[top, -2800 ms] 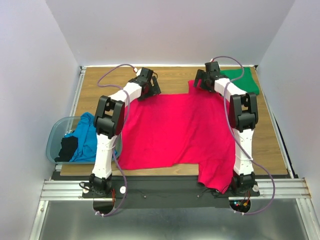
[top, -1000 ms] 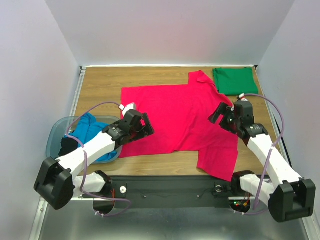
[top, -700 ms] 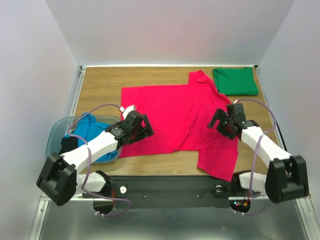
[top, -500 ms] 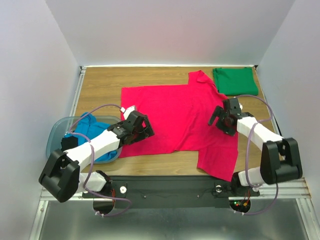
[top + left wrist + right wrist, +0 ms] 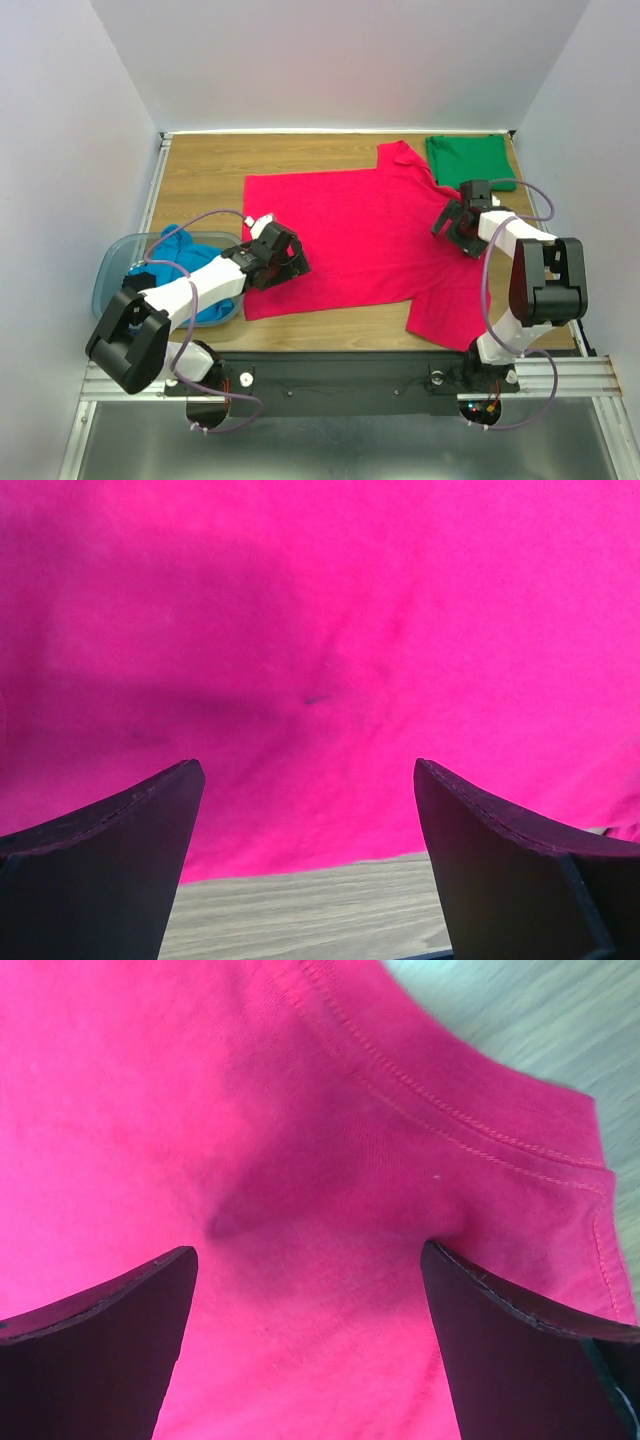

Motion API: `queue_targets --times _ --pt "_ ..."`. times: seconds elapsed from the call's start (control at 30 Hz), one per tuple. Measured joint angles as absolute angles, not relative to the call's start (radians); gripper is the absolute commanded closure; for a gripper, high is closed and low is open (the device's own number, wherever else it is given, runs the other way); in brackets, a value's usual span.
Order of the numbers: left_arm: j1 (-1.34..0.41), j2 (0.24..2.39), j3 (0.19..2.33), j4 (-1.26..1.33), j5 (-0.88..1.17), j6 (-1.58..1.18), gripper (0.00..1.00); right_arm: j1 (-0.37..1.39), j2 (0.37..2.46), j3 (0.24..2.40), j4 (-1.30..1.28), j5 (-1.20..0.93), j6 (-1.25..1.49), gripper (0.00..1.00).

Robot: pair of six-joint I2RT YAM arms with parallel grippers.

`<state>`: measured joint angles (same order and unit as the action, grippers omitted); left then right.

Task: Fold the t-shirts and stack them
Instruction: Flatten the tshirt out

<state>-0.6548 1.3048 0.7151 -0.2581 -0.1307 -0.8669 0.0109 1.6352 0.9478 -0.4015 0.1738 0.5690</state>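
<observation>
Wooden surface (image 5: 200,170): crimson-pink t-shirt (image 5: 360,230) spread flat across the middle; green t-shirt (image 5: 470,162) folded at far right corner; grey-blue tub (image 5: 106,283) at near left edge.

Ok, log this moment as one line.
pink shirt spread flat, unfolded | left gripper open over its left edge | right gripper open over its right side | green shirt folded, far right

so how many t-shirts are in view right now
3. The crimson-pink t-shirt lies spread across the table, the green t-shirt is folded at the far right corner, and the blue t-shirt is bunched in the tub at the left; more may hide there.
</observation>
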Motion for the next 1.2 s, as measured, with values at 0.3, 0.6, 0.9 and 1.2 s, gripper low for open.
queue_targets --times 0.3,0.6,0.9,1.2 --pt "-0.664 1.302 0.700 -0.269 -0.103 -0.914 0.02 -0.039 1.663 0.981 -0.389 0.135 0.534 0.00" --pt "-0.755 1.207 0.675 -0.496 -0.141 -1.102 0.02 -0.039 1.575 0.980 -0.389 0.059 0.513 0.00" --pt "-0.773 1.171 0.633 -0.601 -0.215 -1.300 0.06 -0.039 1.433 0.937 -0.381 0.014 0.512 0.00" --pt "-0.779 1.282 0.651 -0.603 -0.289 -1.390 0.26 -0.039 1.369 0.880 -0.385 -0.023 0.500 0.00"
